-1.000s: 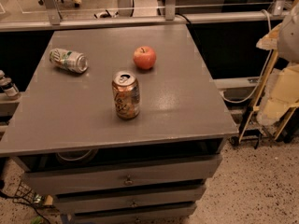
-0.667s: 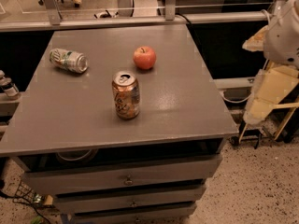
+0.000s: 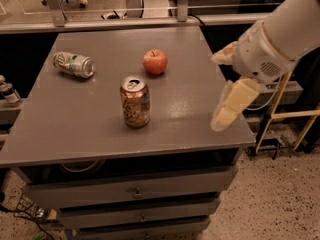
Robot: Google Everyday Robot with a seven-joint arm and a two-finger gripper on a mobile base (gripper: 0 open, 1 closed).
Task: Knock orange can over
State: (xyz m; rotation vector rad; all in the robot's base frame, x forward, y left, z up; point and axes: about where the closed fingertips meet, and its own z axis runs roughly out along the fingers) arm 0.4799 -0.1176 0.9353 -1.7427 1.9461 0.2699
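- A stack of drawers [image 3: 135, 194] is sitting under the table top, below the claw and to its left.
- The claw [image 3: 216, 93] is hanging over the right edge of the grey table [image 3: 75, 134]. Its two pale fingers [image 3: 231, 104] are standing spread wide apart and gripping nothing.
- The white arm [image 3: 280, 34] is reaching in from the upper right, behind the claw.
- The orange can [image 3: 135, 102] is standing upright on the table, well to the left of the claw and at about the same depth. Its silver top is facing up and nothing is touching it.
- A red apple [image 3: 155, 61] is resting farther back than the claw and to its left, beyond the orange can and apart from it.
- A green-and-white can [image 3: 74, 65] is lying on its side far to the left of the claw, toward the table's left edge and well apart from the orange can.
- A small bottle [image 3: 7, 91] is standing past the table's left edge, farthest from the claw.
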